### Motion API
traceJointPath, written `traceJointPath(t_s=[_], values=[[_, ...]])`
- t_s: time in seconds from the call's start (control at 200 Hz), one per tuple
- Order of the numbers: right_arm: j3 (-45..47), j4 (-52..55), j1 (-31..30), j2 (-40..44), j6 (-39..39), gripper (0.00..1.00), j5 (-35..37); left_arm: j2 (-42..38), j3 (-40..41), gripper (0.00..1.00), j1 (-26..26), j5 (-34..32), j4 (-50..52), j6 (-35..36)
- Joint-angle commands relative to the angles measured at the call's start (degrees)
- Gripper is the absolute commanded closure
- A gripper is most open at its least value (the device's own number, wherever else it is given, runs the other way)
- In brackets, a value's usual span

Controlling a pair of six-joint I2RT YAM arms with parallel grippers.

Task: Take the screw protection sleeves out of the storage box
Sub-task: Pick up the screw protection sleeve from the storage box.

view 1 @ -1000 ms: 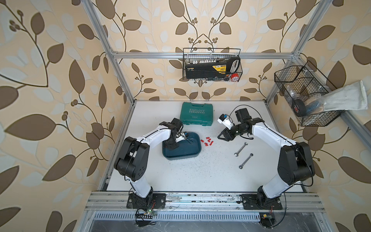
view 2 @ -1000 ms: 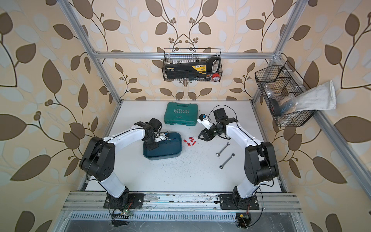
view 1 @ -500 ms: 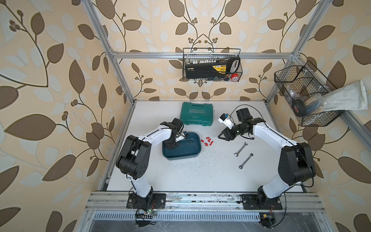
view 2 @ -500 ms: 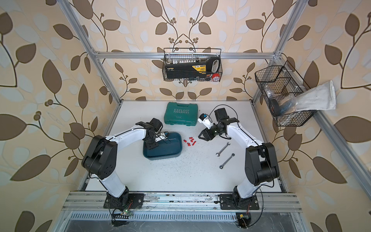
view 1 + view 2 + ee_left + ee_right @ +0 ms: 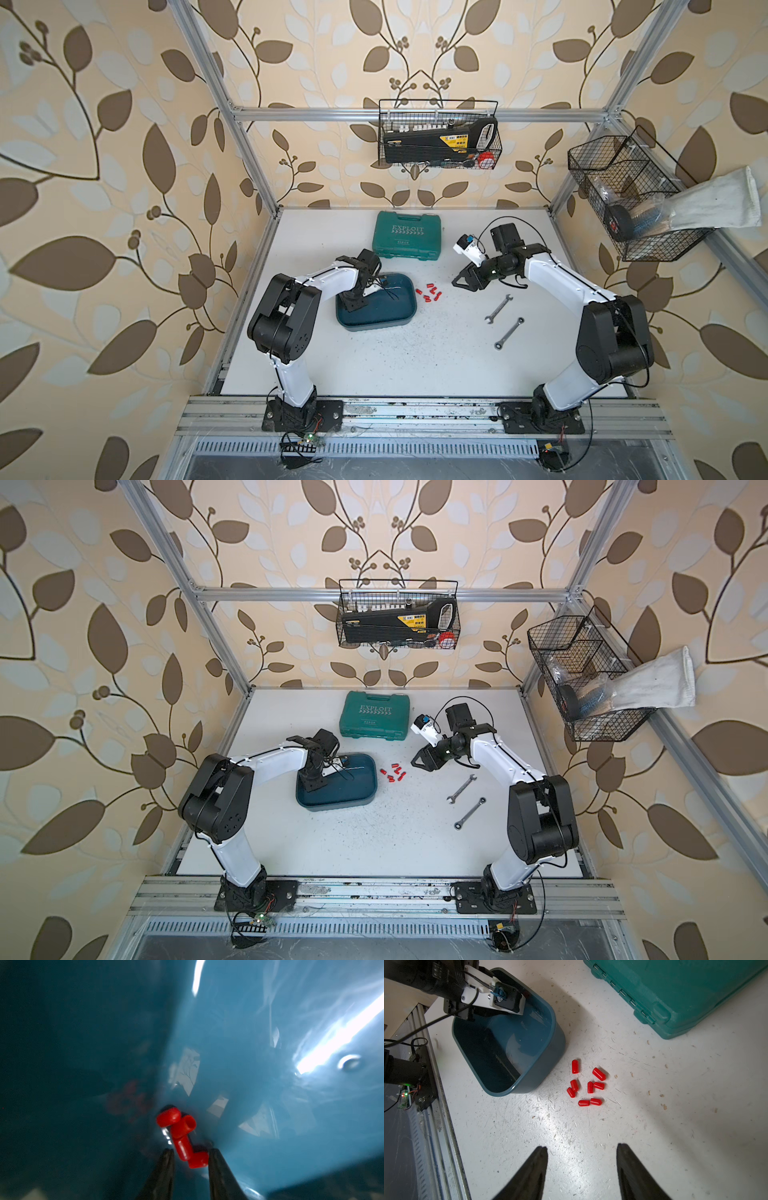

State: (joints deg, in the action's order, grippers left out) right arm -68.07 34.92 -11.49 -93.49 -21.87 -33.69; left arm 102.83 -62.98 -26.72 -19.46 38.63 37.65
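Left gripper is down inside the shallow dark teal-blue plastic storage box, at the end nearest the left arm. Jaws are parted only narrowly and not clamped on anything. Four tiny bright red plastic screw protection sleeves lie bunched where the box floor meets the wall. Two sit between the fingertips, the other two just past the tips. A small gap shows between one finger and the nearest sleeve.

Right gripper hangs over the scuffed white tabletop, jaws wide, nothing in them.

Eight more sleeves lie in a loose cluster on the table just beside the box's outer wall, between the box and the right gripper. None touches the box.

Green plastic hard case lettered EXPLOIT sits behind the cluster, lid shut. Two bare steel wrenches lie well apart from the sleeves, on the right arm's side.
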Motion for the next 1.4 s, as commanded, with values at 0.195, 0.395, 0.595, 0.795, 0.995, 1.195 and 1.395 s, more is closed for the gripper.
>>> traceJointPath(t_s=[0.195,0.395,0.595,0.795,0.995,1.195,1.395], values=[[1.1,0.6,0.5,1.4,0.7,0.43,-1.7,1.0,1.7,0.81,-0.5,0.4,-0.6,0.0],[1.1,0.6,0.6,1.4,0.8,0.43,-1.9,-1.7,1.3,0.93,-0.4,2.1,-0.2,-0.4],[1.1,0.7,0.6,1.5,0.8,0.43,-1.9,-5.1,0.5,1.0,-0.4,5.0,1.4,-0.5],[1.1,0.7,0.7,1.6,0.7,0.43,-2.1,-6.9,-1.0,1.0,0.0,9.3,3.8,-0.8],[1.3,0.6,0.9,2.0,0.7,0.42,-2.5,-8.4,-3.4,1.0,0.0,15.0,7.5,-1.7],[1.3,0.7,1.2,2.2,0.6,0.42,-3.0,-10.2,-7.3,1.0,0.0,21.0,11.7,-2.5],[1.3,0.7,1.4,2.6,0.6,0.42,-3.3,-10.9,-10.4,1.0,0.1,29.2,14.8,-2.9]])
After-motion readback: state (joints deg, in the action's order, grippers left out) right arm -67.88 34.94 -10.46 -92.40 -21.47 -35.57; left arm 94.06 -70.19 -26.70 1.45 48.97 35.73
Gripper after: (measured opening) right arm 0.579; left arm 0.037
